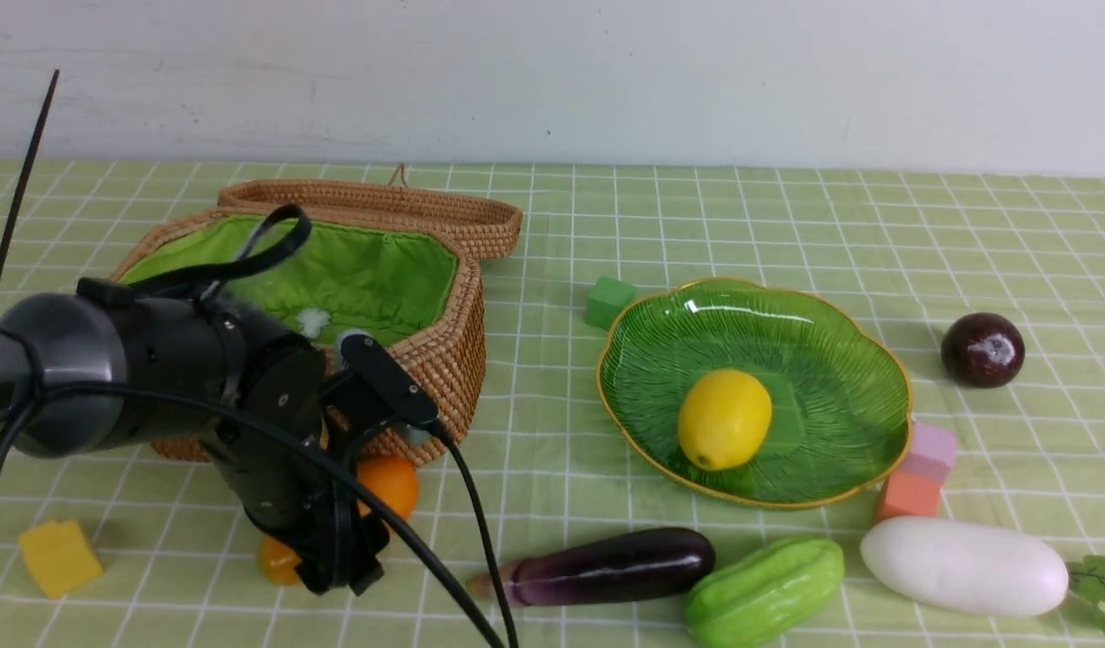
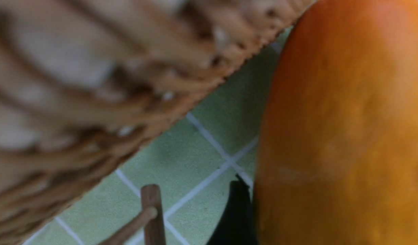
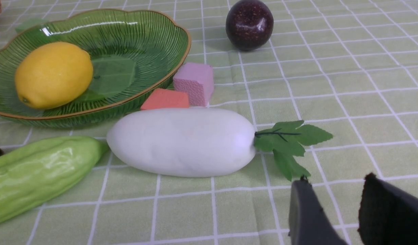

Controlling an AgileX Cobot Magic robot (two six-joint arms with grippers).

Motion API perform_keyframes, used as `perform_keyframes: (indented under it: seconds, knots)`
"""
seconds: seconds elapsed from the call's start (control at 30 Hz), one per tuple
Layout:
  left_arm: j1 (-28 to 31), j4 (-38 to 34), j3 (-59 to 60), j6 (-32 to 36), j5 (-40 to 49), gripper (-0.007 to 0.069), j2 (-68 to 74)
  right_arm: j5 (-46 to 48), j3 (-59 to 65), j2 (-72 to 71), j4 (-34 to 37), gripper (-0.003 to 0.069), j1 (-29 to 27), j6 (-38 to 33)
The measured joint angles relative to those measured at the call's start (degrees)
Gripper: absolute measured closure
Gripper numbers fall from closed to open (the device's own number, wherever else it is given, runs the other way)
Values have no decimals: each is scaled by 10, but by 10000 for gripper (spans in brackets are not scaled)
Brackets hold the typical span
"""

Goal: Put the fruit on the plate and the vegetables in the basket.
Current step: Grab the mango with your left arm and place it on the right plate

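My left gripper [image 1: 336, 549] is down on the table in front of the wicker basket [image 1: 444, 360], open around the orange-yellow mango [image 1: 392, 481]. In the left wrist view the mango [image 2: 348, 136] fills the jaws against one dark finger [image 2: 236, 211]. The lemon [image 1: 723, 418] lies on the green plate [image 1: 813, 360]. The dark purple ball [image 1: 982, 349] sits right of the plate. Eggplant [image 1: 615, 565], gourd [image 1: 767, 589] and radish [image 1: 964, 565] lie along the front. My right gripper [image 3: 331, 190] is open and empty beside the radish's leaves [image 3: 287, 143]. The red-orange vegetable is out of view.
Foam cubes lie about: green [image 1: 609, 301] behind the plate, pink [image 1: 930, 450] and orange [image 1: 910, 495] against its right rim, yellow [image 1: 59, 556] at front left. The basket's lid [image 1: 381, 202] is open at the back. A wall stands behind the table.
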Motion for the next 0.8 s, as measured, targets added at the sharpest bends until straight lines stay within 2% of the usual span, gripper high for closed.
perform_keyframes:
  seconds: [0.07,0.27,0.43,0.63,0.73,0.8]
  knots:
    - [0,0,0,0,4,82,0,0,0,0,0,417,0,0]
    - [0,-5,0,0,20,82,-7,0,0,0,0,417,0,0]
    - [0,-37,0,0,23,82,-45,0,0,0,0,417,0,0]
    - [-51,-148,0,1,14,82,-124,0,0,0,0,417,0,0]
    - [-92,-207,0,3,-26,82,-137,0,0,0,0,417,0,0]
    - [-130,-239,1,12,-89,82,-137,0,0,0,0,417,0,0]
